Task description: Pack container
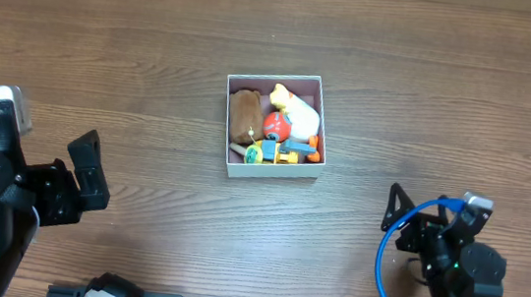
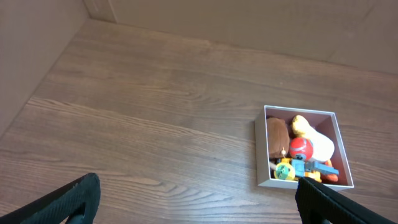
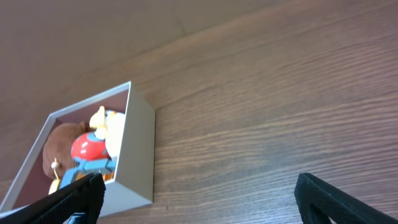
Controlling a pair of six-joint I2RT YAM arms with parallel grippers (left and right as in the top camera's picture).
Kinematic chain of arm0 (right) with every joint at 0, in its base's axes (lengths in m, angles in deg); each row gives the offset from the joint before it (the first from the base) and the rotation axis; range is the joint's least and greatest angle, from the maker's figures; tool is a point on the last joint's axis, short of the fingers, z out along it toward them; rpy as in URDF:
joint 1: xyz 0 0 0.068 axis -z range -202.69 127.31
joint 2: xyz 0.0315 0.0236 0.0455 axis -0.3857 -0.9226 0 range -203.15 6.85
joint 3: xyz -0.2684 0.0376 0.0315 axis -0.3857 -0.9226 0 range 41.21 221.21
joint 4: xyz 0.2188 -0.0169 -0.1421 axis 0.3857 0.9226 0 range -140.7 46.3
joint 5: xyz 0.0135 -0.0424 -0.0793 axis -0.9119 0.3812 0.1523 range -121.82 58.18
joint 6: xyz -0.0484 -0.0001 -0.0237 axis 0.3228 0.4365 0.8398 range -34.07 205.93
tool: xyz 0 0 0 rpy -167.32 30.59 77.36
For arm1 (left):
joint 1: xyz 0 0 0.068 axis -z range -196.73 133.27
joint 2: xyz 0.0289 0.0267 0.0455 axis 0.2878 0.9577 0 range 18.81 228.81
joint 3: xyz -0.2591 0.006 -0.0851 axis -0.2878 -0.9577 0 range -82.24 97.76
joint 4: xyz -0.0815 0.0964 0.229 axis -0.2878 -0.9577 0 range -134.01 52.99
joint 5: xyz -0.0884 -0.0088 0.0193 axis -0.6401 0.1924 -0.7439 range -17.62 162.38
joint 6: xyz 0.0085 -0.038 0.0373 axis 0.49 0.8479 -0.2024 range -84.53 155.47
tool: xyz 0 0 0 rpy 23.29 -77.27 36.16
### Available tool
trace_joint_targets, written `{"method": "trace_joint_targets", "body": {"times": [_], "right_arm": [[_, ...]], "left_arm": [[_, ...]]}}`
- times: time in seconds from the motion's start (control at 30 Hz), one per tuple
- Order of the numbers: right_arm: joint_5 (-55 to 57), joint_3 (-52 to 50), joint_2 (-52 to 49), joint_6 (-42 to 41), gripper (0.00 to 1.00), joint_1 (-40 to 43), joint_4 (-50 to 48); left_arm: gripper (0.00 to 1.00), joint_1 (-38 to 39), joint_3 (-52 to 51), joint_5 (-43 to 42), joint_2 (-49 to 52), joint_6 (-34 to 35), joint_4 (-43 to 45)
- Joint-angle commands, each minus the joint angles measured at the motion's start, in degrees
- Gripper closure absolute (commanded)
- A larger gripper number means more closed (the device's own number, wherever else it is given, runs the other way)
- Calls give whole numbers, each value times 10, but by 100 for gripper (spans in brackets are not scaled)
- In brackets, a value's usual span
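Plainly, both arms sat back from the work, and the container (image 1: 273,172) lay on the wooden table (image 1: 158,38) well ahead of either set of jaws. The left gripper (image 2: 198,183) had its jaws released and spread wide, nothing between them. From its wrist camera the container lay well ahead and off toward the finger (image 2: 329,202) at the right of that view. The right gripper (image 3: 199,180) was likewise spread and empty. In its wrist view the container's white wall rose ahead of the finger (image 3: 71,200) at the left of the view, with bare table between the two fingers. Inside the container were packed a brown plush toy (image 1: 244,115), a red ball (image 1: 278,125), a white and yellow toy (image 1: 299,111), and small blue, yellow and orange pieces (image 1: 285,152) along the wall nearest the arms.
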Motion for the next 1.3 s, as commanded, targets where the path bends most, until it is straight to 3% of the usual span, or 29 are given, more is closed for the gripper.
{"method": "trace_joint_targets", "body": {"times": [0.0, 0.33, 1.27], "right_arm": [[-15, -33, 47, 1, 0, 2, -12], [-8, -124, 115, 0, 0, 2, -19], [-4, -124, 121, 2, 0, 2, -24]], "left_arm": [[0, -6, 1, 9, -3, 8, 1], [0, -6, 1, 9, -3, 8, 1], [0, -6, 1, 9, -3, 8, 1]]}}
